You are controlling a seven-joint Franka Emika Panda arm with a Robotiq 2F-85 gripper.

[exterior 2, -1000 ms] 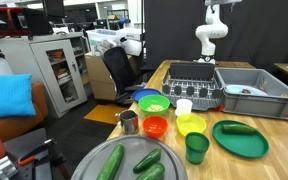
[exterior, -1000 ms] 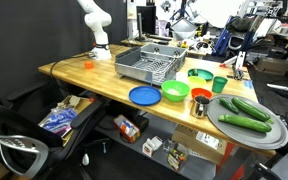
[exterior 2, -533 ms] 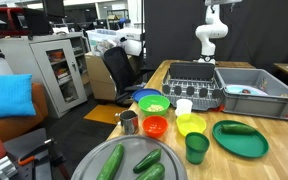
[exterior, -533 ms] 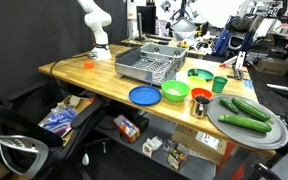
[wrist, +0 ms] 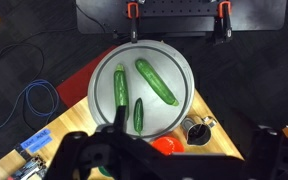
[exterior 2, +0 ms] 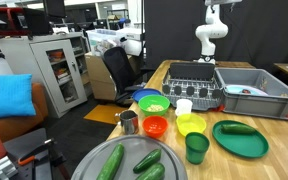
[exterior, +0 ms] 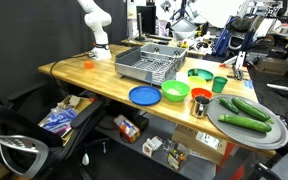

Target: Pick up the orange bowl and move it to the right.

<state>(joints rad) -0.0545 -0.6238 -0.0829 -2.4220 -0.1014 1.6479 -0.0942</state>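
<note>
The orange bowl [exterior: 201,95] is small and shallow and sits near the table's front edge, between the bright green bowl [exterior: 175,92] and a metal cup [exterior: 201,106]. It also shows as the orange bowl [exterior 2: 155,126] beside a yellow bowl [exterior 2: 191,124]. In the wrist view the orange bowl [wrist: 167,145] lies far below, partly hidden by the dark gripper [wrist: 189,150]. The jaws stand wide apart, open and empty, high above the table. Only the white arm [exterior: 94,28] shows in both exterior views.
A grey round tray [wrist: 179,70] holds three cucumbers next to the bowl. A blue plate [exterior: 144,95], dish rack [exterior: 149,66], green plate [exterior 2: 240,138], green cup [exterior 2: 196,147], white cup [exterior 2: 184,106] and grey tub [exterior 2: 249,90] share the table. A tiny orange object [exterior: 87,64] lies far off.
</note>
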